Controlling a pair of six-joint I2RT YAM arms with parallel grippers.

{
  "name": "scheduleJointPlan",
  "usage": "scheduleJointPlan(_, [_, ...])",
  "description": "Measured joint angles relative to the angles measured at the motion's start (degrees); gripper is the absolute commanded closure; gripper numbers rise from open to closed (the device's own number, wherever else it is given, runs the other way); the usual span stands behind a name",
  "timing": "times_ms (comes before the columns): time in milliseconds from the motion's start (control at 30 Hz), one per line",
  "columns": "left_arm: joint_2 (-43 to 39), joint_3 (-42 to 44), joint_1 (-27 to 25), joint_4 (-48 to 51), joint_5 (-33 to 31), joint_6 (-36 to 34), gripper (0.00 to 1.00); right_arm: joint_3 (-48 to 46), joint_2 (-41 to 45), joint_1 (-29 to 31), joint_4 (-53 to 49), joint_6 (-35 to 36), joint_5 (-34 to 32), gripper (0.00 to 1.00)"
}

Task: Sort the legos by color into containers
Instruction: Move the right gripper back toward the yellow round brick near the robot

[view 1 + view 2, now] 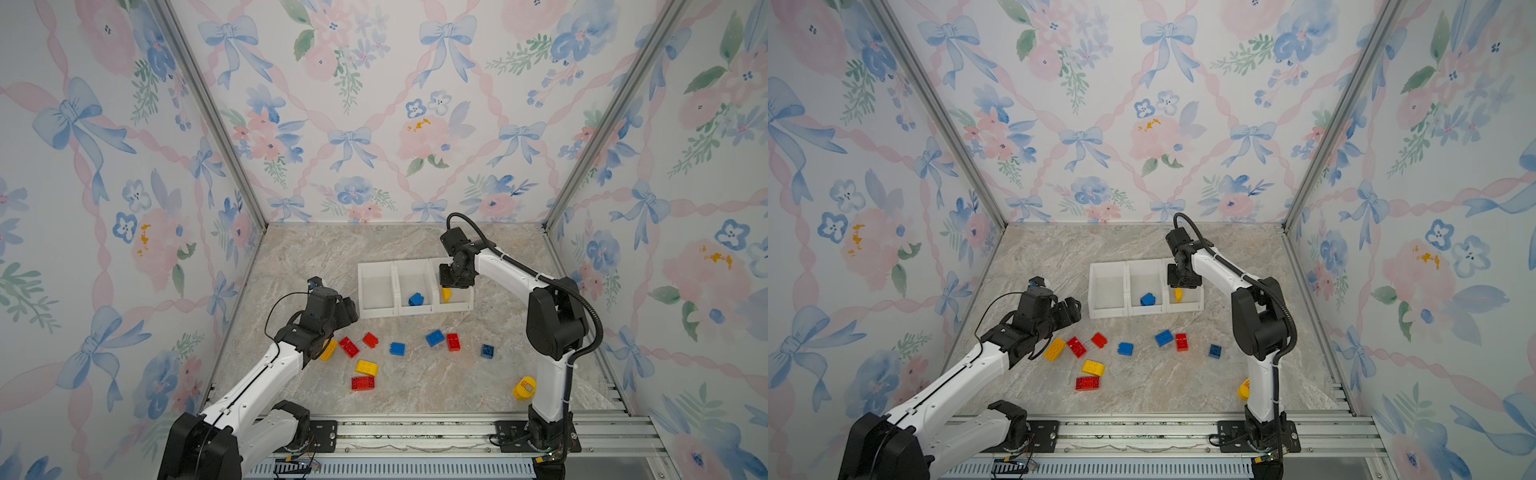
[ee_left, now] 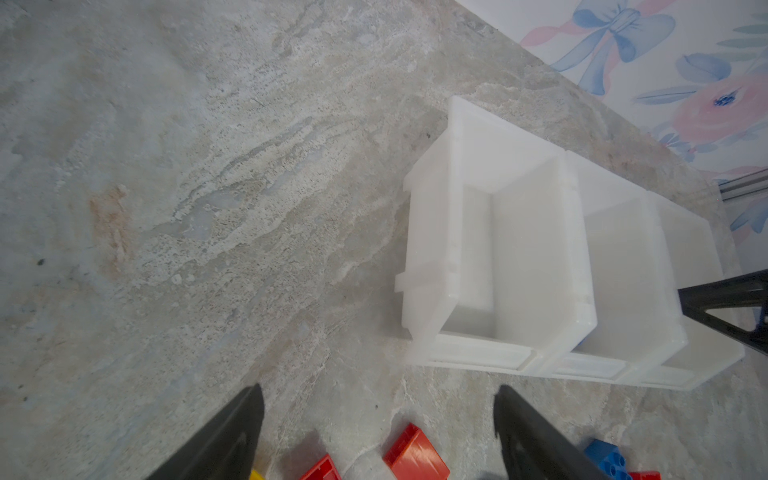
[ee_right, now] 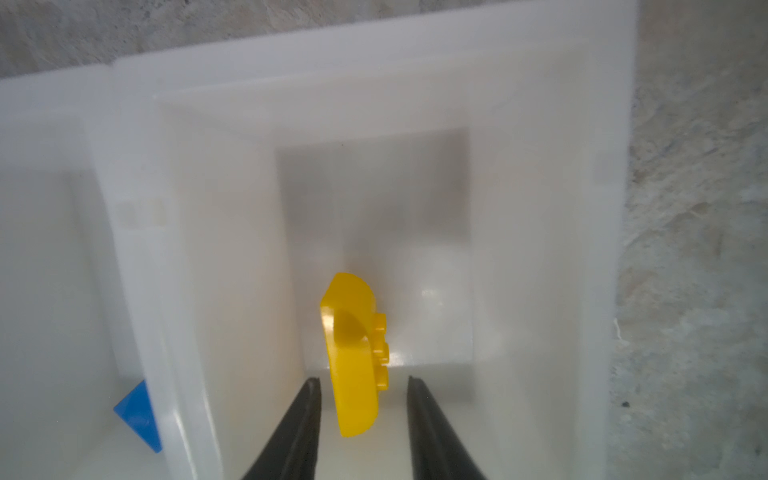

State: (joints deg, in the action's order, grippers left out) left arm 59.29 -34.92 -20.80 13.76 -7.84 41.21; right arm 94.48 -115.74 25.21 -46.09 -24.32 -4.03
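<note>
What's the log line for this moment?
right hand: open over right bin | yellow brick: between its jaws, inside bin | left hand: open, holding nothing | middle bin: one blue brick

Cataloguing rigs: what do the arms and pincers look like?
Left arm and right arm: white shells, black joints. A black ribbed hose runs along the right; a thin black wire loops at the left. Left pincer and right pincer: slim black tapering fingers.

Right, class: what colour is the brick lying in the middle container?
Blue. The brick in the middle container shows best in a top view.
</note>
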Motion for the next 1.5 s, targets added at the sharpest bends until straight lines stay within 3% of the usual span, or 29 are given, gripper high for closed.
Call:
scheduleJointPlan(300, [0.0, 0.04, 0.22, 0.0, -0.02, 0.2, 0.11, -0.42, 1.03, 0.0, -0.66, -0.74, 1.22, 0.58])
scheduleJointPlan(500, [0.0, 0.04, 0.22, 0.0, -0.02, 0.39, 0.11, -5.55, 8.87, 0.0, -1.14, -2.32, 1.9, 0.53])
scheduleJointPlan(1000, [0.04, 0.04, 0.22, -0.02, 0.44, 0.42, 0.12, -29.31, 32.5, -2.75, -5.66, -8.94, 2.27, 0.4])
scheduleJointPlan(1267, [1.11, 0.04, 0.22, 0.0, 1.27, 0.37, 0.11, -43.91, 45.24, -9.94, -8.15, -12.96, 2.71, 0.3])
scheduleJointPlan(1500, [2.19, 0.04, 0.22, -0.02, 1.9, 0.09, 0.11, -52.11, 51.39, -13.49, -10.97, -15.87, 1.88, 0.17])
